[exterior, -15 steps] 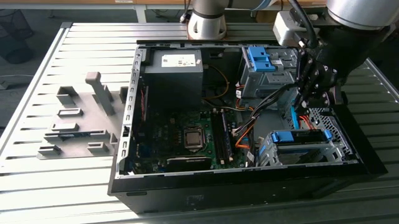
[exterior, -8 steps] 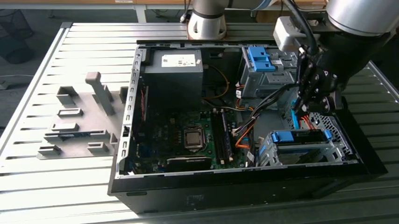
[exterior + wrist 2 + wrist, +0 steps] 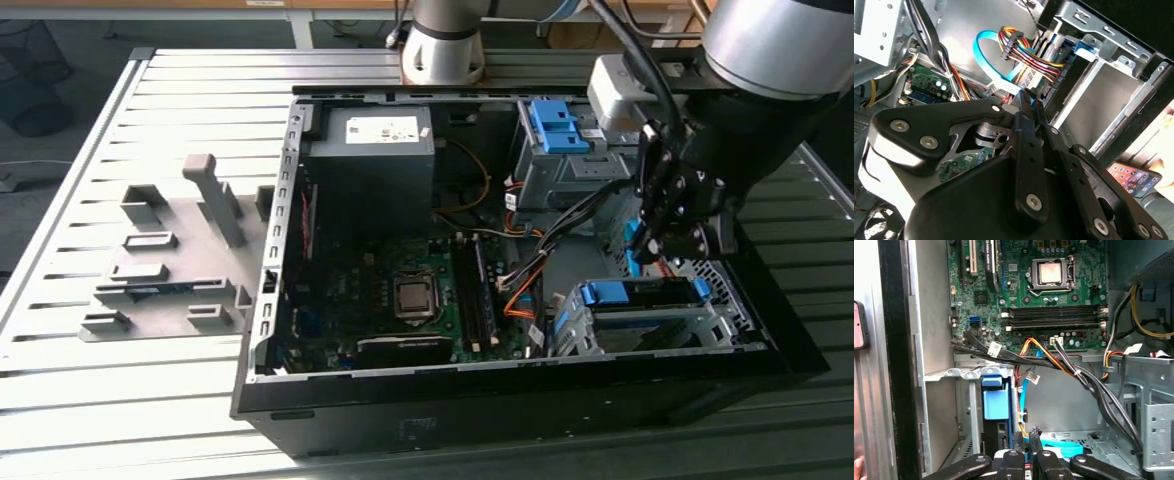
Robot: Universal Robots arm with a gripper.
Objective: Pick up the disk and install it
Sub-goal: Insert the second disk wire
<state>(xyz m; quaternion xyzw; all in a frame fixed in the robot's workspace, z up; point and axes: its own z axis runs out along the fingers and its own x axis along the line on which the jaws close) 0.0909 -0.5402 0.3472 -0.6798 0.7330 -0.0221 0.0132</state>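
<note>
Black end effector (image 3: 1026, 107), fingers pinched nearly together, hangs inside the computer case (image 3: 534, 375) beside the grey drive bay (image 3: 647, 320); whether it grips the disk, I cannot tell.

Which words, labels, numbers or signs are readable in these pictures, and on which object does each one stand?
No text here can be read with certainty.
White label on the power supply: print too small to read.
Motherboard markings, first wrist view: too small to read.
White cable tags: blurred.
Phone screen, second wrist view: coloured icons, no legible words.
</note>
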